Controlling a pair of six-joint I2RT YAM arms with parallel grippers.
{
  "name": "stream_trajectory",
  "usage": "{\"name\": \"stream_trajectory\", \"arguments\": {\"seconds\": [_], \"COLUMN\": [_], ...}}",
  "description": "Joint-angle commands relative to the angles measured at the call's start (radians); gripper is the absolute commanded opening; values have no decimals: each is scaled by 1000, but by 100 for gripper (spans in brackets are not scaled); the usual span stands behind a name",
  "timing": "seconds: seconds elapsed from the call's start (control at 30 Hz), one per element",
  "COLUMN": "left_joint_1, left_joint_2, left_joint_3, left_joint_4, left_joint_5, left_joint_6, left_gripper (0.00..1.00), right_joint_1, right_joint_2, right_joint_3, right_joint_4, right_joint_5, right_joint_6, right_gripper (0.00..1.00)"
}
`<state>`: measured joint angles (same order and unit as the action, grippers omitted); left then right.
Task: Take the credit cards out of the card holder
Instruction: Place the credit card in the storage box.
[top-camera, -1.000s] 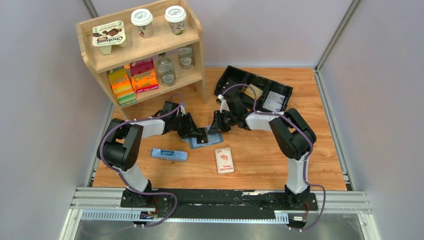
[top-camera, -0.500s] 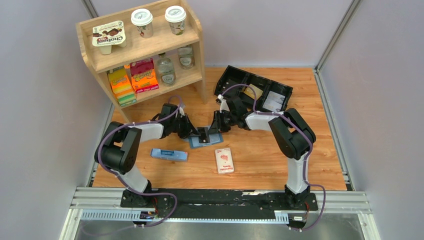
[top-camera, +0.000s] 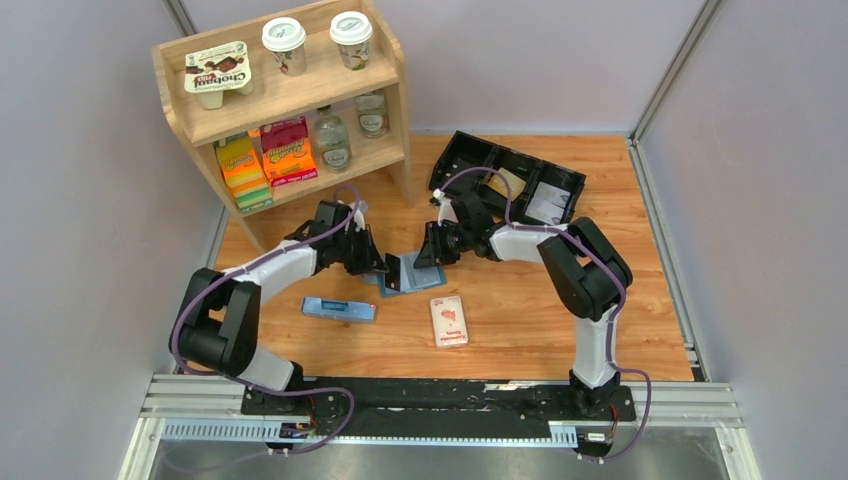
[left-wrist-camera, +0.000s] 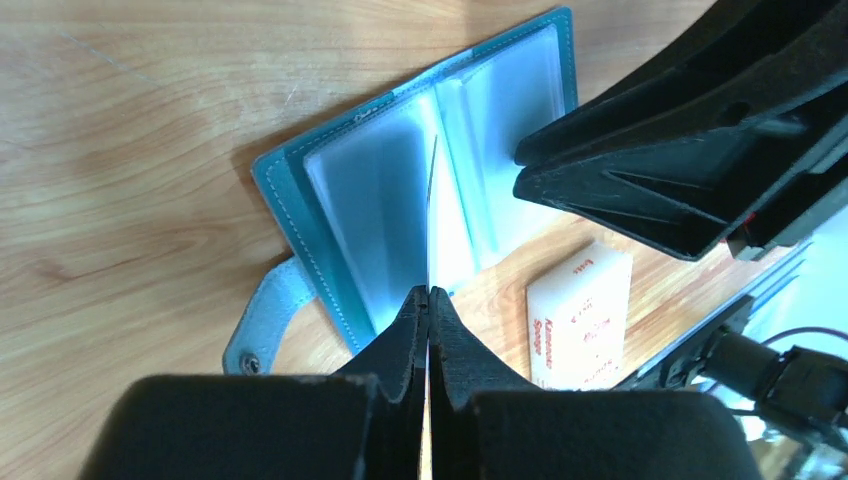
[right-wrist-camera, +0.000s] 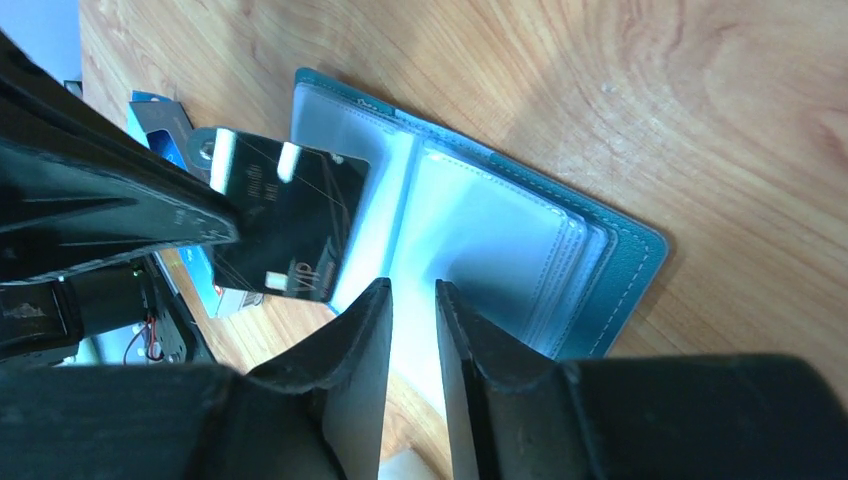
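The light blue card holder (top-camera: 430, 277) lies open on the wooden table, its clear sleeves facing up (left-wrist-camera: 375, 215) (right-wrist-camera: 500, 235). My left gripper (top-camera: 383, 268) (left-wrist-camera: 429, 292) is shut on a dark grey credit card (right-wrist-camera: 290, 225), held on edge just above the holder's left panel. In the left wrist view that card shows only as a thin line (left-wrist-camera: 431, 210). My right gripper (top-camera: 428, 254) (right-wrist-camera: 412, 292) sits low over the holder's right panel. Its jaws stand a narrow gap apart, and I see nothing between them.
A white pack with red print (top-camera: 449, 320) lies just in front of the holder, and a narrow pale blue box (top-camera: 338, 309) lies to its left. A wooden shelf with cups and bottles (top-camera: 285, 100) stands at back left. A black tray (top-camera: 510, 175) sits at back right.
My left gripper closed on the dark card and drew back to the left, so the card now stands clear above the holder. The right gripper stayed in place.
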<state>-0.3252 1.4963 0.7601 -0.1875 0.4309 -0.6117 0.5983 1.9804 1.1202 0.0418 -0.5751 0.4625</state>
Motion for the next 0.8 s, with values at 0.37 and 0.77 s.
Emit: {"name": "stream_trajectory", "arguments": {"seconds": [0.37, 0.77], "left_joint_1": [2, -84], "left_joint_2": [-189, -283], "left_joint_3": [286, 366], "left_joint_4": [-408, -417], "left_joint_5": [114, 394], "left_joint_6": [553, 842], "left_gripper": [0, 0], "right_joint_1": [-11, -8], "right_joint_2": [-351, -468], "right_joint_3": [35, 144], "right_joint_4": [-95, -263], "right_joint_5": [-57, -324], "right_joint_6": [-240, -456], "right_gripper": [60, 63]}}
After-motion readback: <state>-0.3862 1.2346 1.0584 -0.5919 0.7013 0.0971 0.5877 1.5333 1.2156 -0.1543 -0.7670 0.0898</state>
